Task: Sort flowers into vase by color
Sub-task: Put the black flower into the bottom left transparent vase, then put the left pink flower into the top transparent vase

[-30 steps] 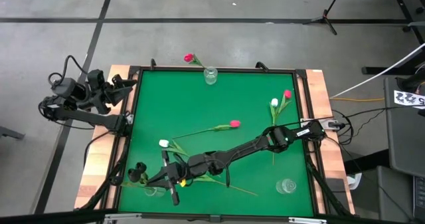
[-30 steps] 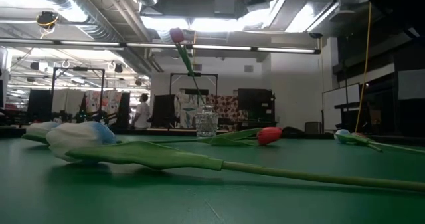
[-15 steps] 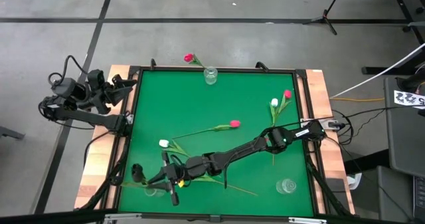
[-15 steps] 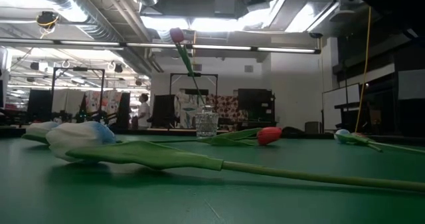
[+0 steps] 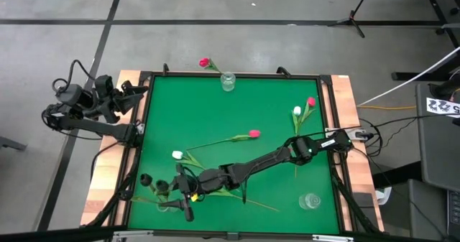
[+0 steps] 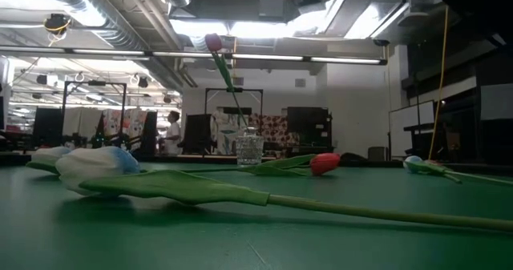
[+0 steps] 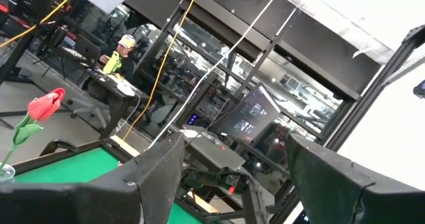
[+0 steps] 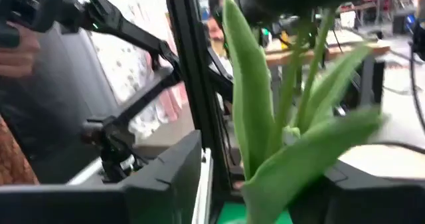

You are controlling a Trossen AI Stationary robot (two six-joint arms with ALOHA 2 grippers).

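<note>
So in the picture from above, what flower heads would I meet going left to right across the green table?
Two dark tulips → white tulip → red tulip in the far vase → pink tulip → white tulip at right → red tulip beside it.

A green table [image 5: 237, 113] carries three clear vases: one [image 5: 228, 81] at the far edge, one [image 5: 310, 200] near right, one [image 5: 164, 205] near left. Loose tulips lie flat: white [image 5: 177, 155] and pink [image 5: 254, 133] mid-table, two more [image 5: 303, 107] far right.
</note>
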